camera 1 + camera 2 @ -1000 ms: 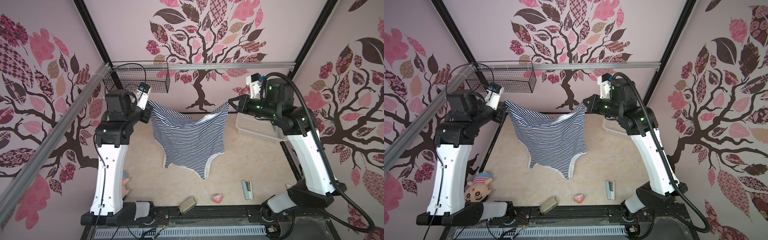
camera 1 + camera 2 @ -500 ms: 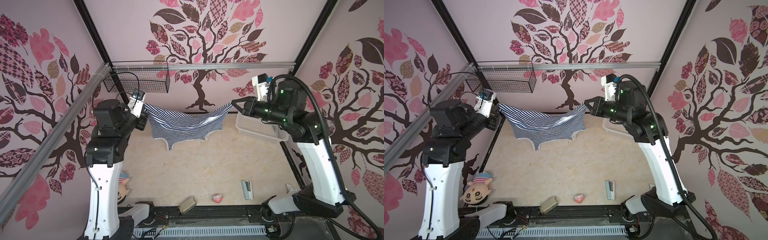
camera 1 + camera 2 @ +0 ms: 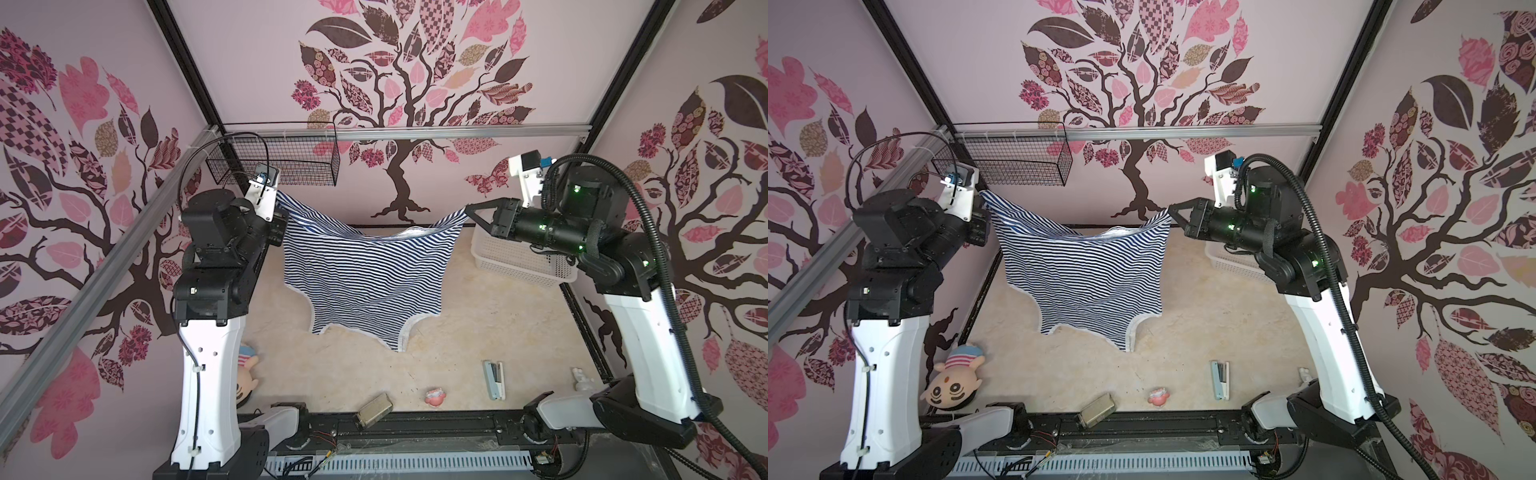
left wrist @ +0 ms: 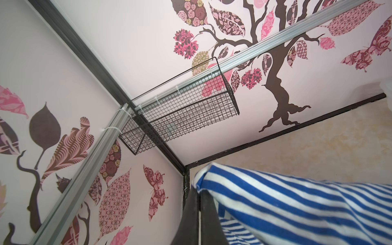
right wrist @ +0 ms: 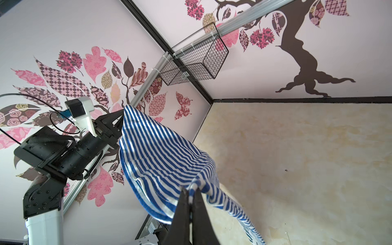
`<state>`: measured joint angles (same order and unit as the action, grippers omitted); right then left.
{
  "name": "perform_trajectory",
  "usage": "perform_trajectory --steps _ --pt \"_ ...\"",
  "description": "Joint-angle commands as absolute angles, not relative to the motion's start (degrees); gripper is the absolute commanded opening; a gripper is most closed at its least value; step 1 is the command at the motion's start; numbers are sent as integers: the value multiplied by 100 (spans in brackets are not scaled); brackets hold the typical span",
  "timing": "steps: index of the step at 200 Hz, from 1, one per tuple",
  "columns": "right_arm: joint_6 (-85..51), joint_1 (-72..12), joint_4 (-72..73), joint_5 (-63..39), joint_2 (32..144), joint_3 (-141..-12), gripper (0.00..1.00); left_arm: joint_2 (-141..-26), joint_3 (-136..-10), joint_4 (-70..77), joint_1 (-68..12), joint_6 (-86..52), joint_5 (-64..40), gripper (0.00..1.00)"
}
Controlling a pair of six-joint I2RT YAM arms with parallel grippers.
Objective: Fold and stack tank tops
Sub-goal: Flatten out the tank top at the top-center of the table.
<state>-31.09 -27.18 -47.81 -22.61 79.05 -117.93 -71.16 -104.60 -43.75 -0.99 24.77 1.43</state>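
Table (image 3: 478, 332): pale, mottled, bare in the middle.

Tank top (image 3: 365, 270): hangs over the table's far-centre, strung btwn the 2 arms, upside down. Hem is up top and sags in the middle. White-trimmed armholes + neck are at the low end, w/ 2 strap ends dangling nearest. Can't tell if those tips touch the table.

Handling: looks light, thin, v. soft. No stiffness, so it droops wherever unsupported. Prob. a stretchy knit, so a hard pull apart would distort it rather than flatten it. Doesn't look slippery or fragile, so a pinch through both hem layers should keep.

Where to hold: the 2 hem corners, as now. For the fold, prob. lay it flat 1st, then retake at strap ends or side edges, through both layers.

White basket (image 3: 519, 259): far right on the table, under the R arm.

Plush doll (image 3: 953, 382): near left, clear of the cloth.

L gripper (image 4: 199, 195): jaws pressed together on the left hem corner, cloth bunched over the tips.

R gripper (image 5: 192, 192): jaws likewise pinched on the right hem corner, a fold of stripe squeezed btwn them. Both grippers sit high, well apart.

Stapler (image 3: 493, 379): near right, well clear.
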Motion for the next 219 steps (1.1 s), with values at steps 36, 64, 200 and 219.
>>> perform_trajectory --steps 36,64,200,219 --pt "-3155 -2617 -3937 -2217 8653 -10552 0 -8677 -10253 -3846 -86 2468 -470 0" --pt "-3241 -2161 -3185 -2586 9338 -10171 0 -9740 -10492 -3447 -156 2536 -595 0" --pt "-3550 -1600 -3400 -849 11990 -12208 64 -13746 -14596 -3817 -968 2392 695 48" --pt "-3564 -1602 -3396 -528 11813 -11944 71 -13536 -14355 -3640 -931 2284 1026 52"
